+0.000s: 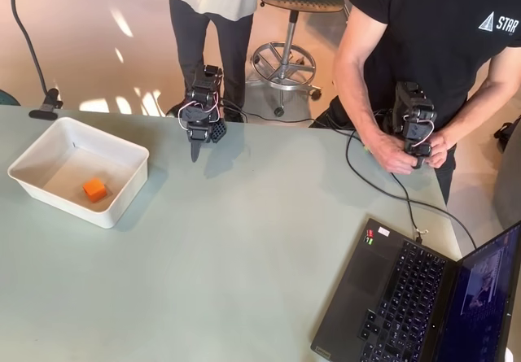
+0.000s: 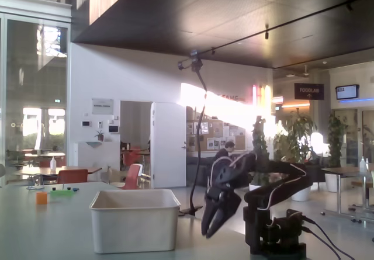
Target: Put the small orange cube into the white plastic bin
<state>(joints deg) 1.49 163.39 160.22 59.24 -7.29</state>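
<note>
The small orange cube (image 1: 94, 189) sits inside the white plastic bin (image 1: 122, 199); my jaws (image 1: 195, 152) hang pressed together, job's done

smooth white plastic bin (image 1: 122, 195), matt orange cube (image 1: 94, 189), matt pale table (image 1: 244, 256), black plastic gripper (image 1: 195, 152).

Black arm (image 2: 274, 193) here, chunky plastic segments on a blocky black base (image 2: 274, 236); white cables loop along it, and the gripper (image 1: 195, 144) tapers to dark fingers, possibly with a textured pad.
</note>
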